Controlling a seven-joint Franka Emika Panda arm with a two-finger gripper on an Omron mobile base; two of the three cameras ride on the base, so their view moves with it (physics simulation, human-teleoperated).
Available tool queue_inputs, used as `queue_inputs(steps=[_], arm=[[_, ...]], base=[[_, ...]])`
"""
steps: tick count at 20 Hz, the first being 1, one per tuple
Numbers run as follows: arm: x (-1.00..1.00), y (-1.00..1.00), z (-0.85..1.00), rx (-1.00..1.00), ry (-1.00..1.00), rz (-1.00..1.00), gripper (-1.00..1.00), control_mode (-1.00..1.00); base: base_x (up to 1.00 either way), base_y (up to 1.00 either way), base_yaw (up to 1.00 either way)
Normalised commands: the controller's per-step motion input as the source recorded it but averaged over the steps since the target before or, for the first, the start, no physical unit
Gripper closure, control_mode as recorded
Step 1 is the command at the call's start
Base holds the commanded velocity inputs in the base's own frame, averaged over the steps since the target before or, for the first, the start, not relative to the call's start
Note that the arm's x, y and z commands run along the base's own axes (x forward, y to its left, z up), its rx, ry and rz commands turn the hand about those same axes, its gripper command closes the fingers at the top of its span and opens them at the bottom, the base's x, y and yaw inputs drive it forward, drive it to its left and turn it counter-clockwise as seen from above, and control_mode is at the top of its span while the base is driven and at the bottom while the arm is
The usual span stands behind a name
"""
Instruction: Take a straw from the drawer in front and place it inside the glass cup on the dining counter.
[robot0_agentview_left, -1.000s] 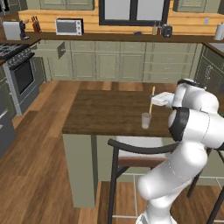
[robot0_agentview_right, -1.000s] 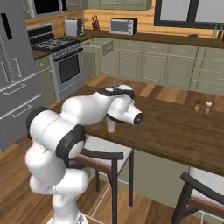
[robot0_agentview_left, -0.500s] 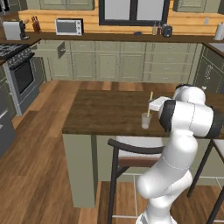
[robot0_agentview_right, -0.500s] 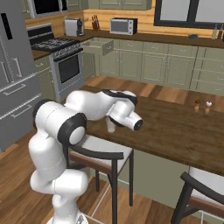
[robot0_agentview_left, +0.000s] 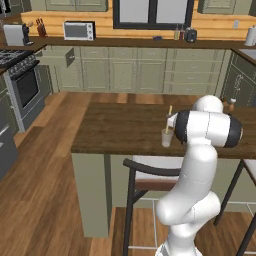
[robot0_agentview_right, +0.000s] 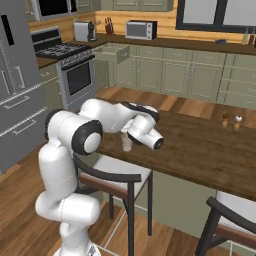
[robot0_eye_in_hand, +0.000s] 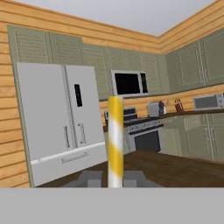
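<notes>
The glass cup (robot0_agentview_left: 166, 138) (robot0_agentview_right: 127, 143) stands on the dining counter (robot0_agentview_left: 115, 131) (robot0_agentview_right: 200, 147) near its front edge. The pale-yellow straw (robot0_agentview_left: 169, 114) rises from the cup, leaning slightly. In the hand view the straw (robot0_eye_in_hand: 115, 140) runs upright between the two fingertips (robot0_eye_in_hand: 91, 178) of my gripper (robot0_eye_in_hand: 113, 178), which is shut on it. In both base views my bulky white arm (robot0_agentview_left: 207, 128) (robot0_agentview_right: 145, 131) covers the hand, just right of the cup. The drawer (robot0_agentview_right: 118, 53) (robot0_agentview_left: 70, 56) hangs open in the far cabinets beside the stove.
Dark-framed stools (robot0_agentview_left: 146, 176) (robot0_agentview_right: 116, 172) stand at the counter's near side, another (robot0_agentview_right: 231, 216) at the right. Two small shakers (robot0_agentview_right: 231, 121) sit on the counter's far right. Ahead of the hand are a fridge (robot0_eye_in_hand: 61, 122) and the stove (robot0_eye_in_hand: 146, 135).
My arm's elbow has risen and moved in toward the cup. The straw has moved slightly left and down; the cup stays where it was.
</notes>
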Motion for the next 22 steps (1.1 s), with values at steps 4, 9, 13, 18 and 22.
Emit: queue_inputs(steps=[4, 9, 13, 18, 22], arm=[[0.39, 0.00, 0.00, 0.00, 0.00, 0.00, 1.00, -1.00], [0.32, 0.00, -0.17, -0.03, 0.00, 0.00, 1.00, -1.00], [0.04, 0.00, -0.27, -0.06, 0.00, 0.00, 1.00, -1.00], [-0.30, 0.00, -0.21, -0.06, 0.00, 0.00, 1.00, -1.00], [-0.30, 0.00, -0.16, -0.03, 0.00, 0.00, 1.00, -1.00]], base=[[0.00, 0.00, 0.00], [0.00, 0.00, 0.00], [0.00, 0.00, 0.00], [0.00, 0.00, 0.00], [0.00, 0.00, 0.00]])
